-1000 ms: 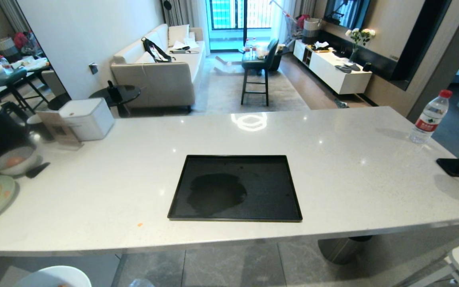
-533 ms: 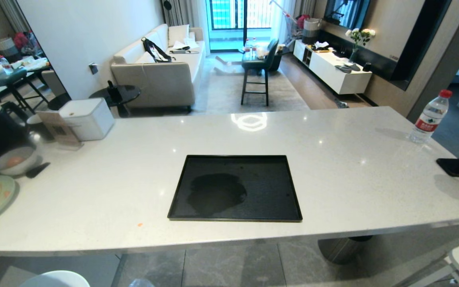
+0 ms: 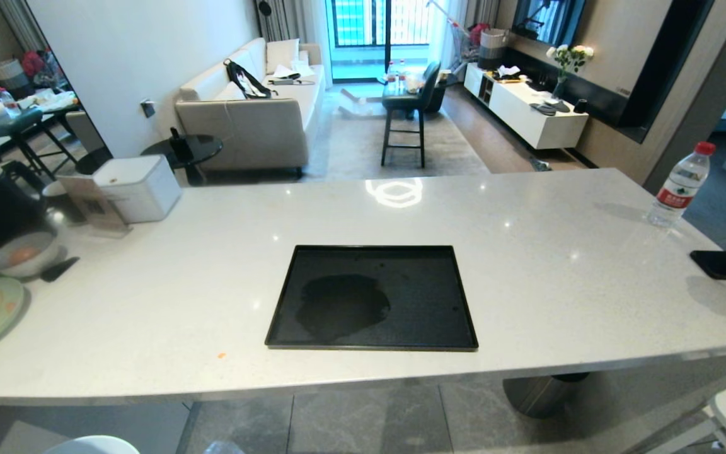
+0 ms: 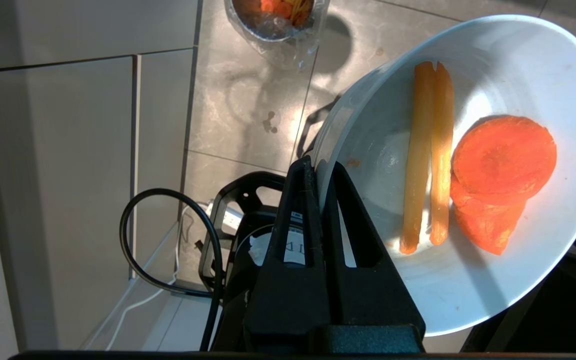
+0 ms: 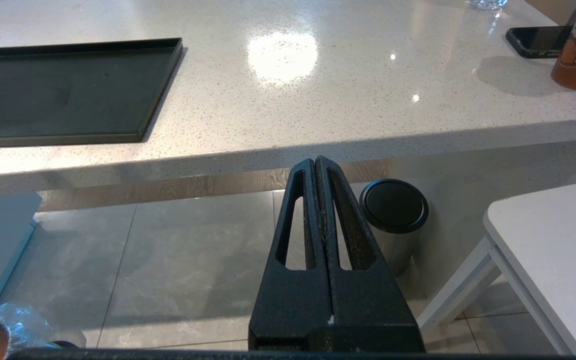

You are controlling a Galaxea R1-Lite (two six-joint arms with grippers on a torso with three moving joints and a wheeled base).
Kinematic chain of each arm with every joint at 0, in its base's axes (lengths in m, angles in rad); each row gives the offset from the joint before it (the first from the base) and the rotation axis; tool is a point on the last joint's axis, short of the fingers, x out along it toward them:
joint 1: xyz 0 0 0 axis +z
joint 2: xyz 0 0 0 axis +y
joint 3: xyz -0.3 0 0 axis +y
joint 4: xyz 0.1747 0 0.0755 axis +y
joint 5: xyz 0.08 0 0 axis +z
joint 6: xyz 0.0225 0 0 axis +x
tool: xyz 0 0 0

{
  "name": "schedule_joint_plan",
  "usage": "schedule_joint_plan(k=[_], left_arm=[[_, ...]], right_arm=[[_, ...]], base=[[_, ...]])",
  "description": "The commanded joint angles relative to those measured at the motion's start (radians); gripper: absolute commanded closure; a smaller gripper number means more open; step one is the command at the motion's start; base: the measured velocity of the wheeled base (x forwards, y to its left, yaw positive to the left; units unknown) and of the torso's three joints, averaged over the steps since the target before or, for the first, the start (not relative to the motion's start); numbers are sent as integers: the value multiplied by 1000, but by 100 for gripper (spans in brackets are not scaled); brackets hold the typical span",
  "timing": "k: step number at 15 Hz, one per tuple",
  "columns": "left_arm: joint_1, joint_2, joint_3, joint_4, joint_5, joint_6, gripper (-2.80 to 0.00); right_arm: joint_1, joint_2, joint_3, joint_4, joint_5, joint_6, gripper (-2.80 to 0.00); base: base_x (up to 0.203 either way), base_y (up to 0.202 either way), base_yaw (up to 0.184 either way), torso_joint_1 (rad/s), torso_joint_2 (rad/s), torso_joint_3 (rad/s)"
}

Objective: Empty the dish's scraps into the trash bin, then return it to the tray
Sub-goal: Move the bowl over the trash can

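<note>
A long white stone counter (image 3: 527, 284) fills the middle of the head view. At its centre lies the tray (image 3: 372, 343), flat, matte black and bare, presumably waiting for the dish to come back. Neither arm works over the counter.

In the left wrist view, the dish (image 4: 473, 295) fills the right half of the frame, held roughly upright so its pale inside faces the camera. The left gripper (image 4: 319, 172), at lower centre, is clenched on the dish's rim, one finger inside and one outside. This grip likely lets the wrist tilt the dish for pouring. The scraps (image 4: 430, 155), two yellow-orange sticks beside round orange slices, lie in the bottom. The trash bin (image 4: 278, 27), lined with clear plastic, stands on the tiled floor at the top centre, well apart from the dish.

In the right wrist view, the right gripper (image 5: 320, 172) hangs below the counter edge, fingers pressed together on nothing, apparently parked.
</note>
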Motion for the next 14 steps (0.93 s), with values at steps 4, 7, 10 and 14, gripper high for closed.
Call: schedule_joint_plan(k=[4, 7, 10, 14], left_arm=[[0, 2, 8, 6, 4, -2, 0], [0, -12, 25, 6, 4, -1, 0], [0, -41, 60, 6, 6, 1, 0], [0, -73, 87, 7, 7, 33, 0]], right_arm=[[0, 0, 0, -1, 0, 0, 0], [0, 0, 0, -1, 0, 0, 0], [0, 0, 0, -1, 0, 0, 0], [0, 0, 0, -1, 0, 0, 0]], base=[[0, 0, 0, 0, 0, 0], [0, 0, 0, 0, 0, 0], [0, 0, 0, 0, 0, 0], [0, 0, 0, 0, 0, 0]])
